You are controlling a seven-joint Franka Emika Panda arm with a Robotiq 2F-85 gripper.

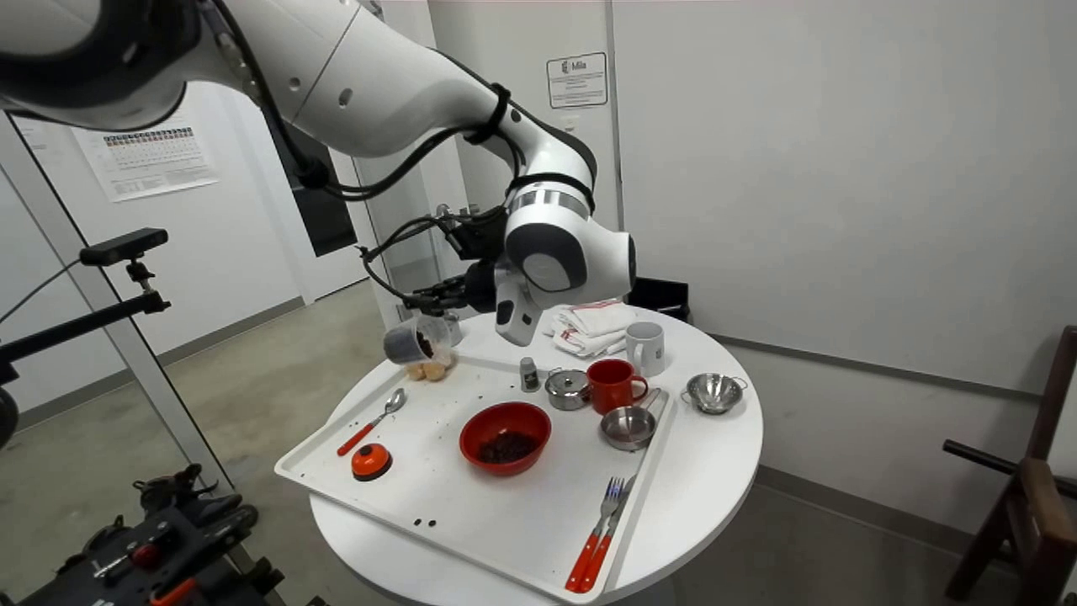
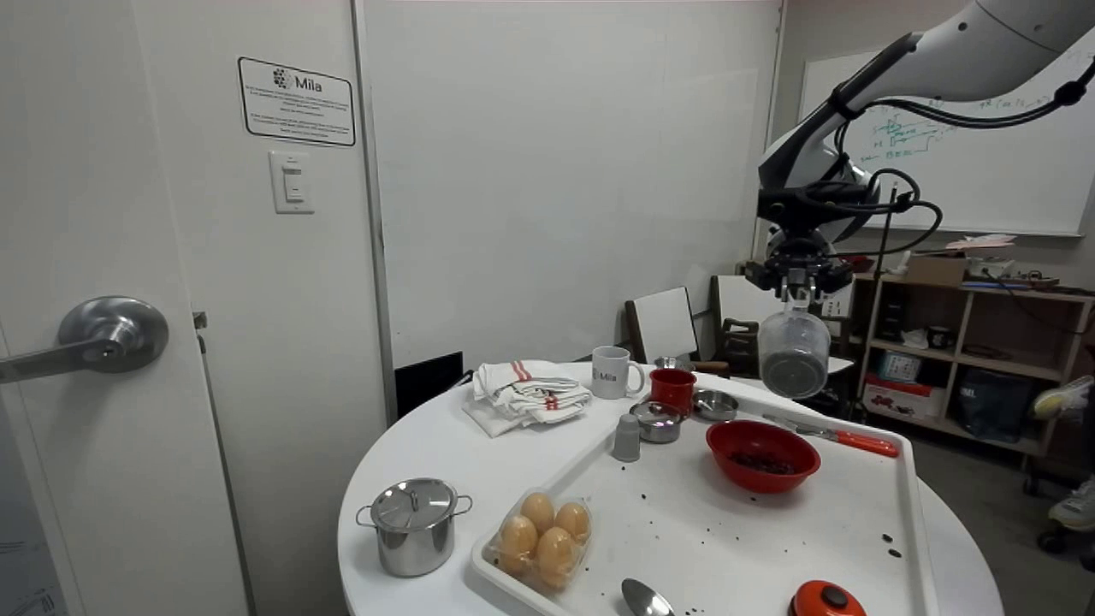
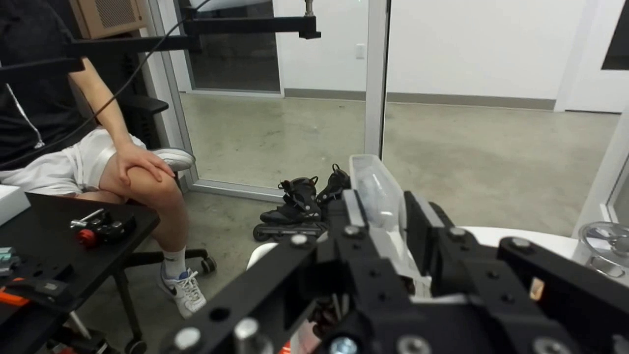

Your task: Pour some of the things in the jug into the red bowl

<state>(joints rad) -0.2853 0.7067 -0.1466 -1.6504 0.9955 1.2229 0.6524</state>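
In exterior view: small clear grey plastic jug [image 1: 405, 344] hung tilted, probably for pouring, raised left of wide round red bowl [image 1: 505, 417]; small dark bits [image 1: 509, 448] lay in both

In exterior view: black two-fingered gripper [image 2: 799, 295] held jug; bowl sat on white tray [image 2: 727, 556], presumably to catch strays

Wrist view: jaws slightly parted, jug's clear plastic pinched between

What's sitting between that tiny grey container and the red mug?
A small lidded metal pot stands between them, visible in both exterior views.
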